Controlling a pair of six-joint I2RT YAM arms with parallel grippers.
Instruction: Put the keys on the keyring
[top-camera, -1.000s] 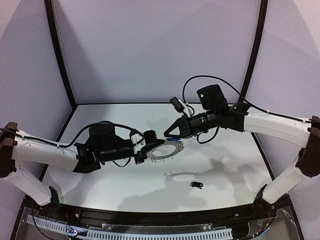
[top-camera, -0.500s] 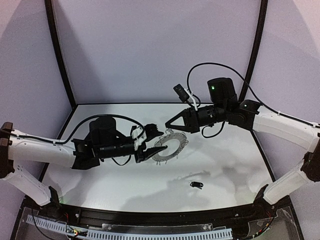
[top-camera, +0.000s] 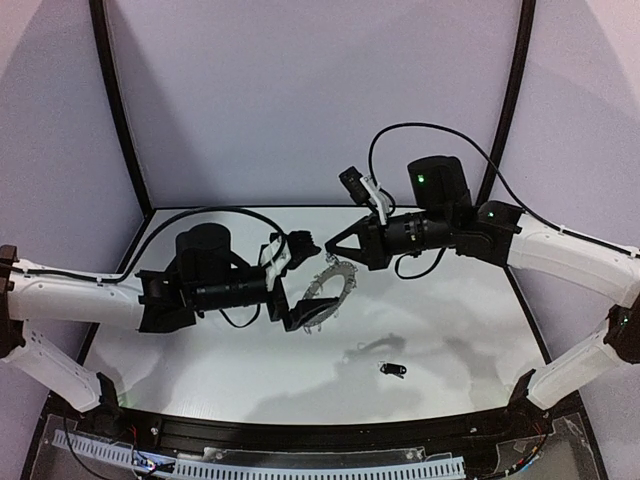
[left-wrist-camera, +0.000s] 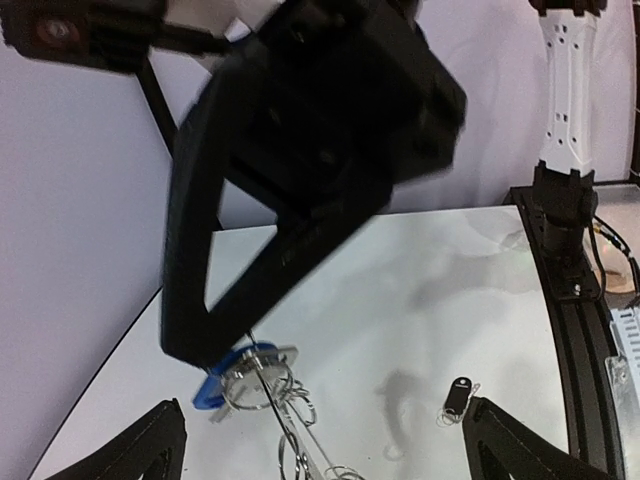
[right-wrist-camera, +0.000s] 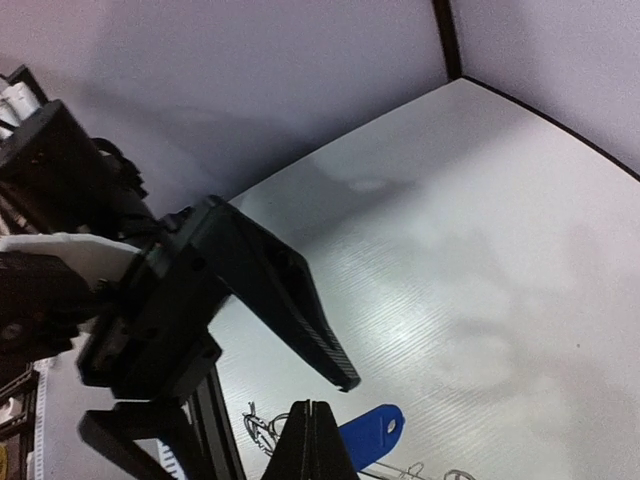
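In the top view the keyring, a silver ring fringed with wire loops, hangs tilted in the air. My right gripper holds it up, shut on the blue key at the ring's upper edge. The left wrist view shows that blue key under the right fingertips, with the ring edge-on below it. My left gripper is open, one finger on each side of the ring, and it touches nothing. The black key lies on the table, also in the left wrist view as the black key.
The white table is bounded by a black rim at the front and white walls behind. The right arm's cable loops above its wrist. The left finger reaches close over the right fingertips in the right wrist view.
My left gripper went from shut on the keyring to open and drew back a little. The ring tipped from nearly flat to hanging from the right gripper, which rose slightly.
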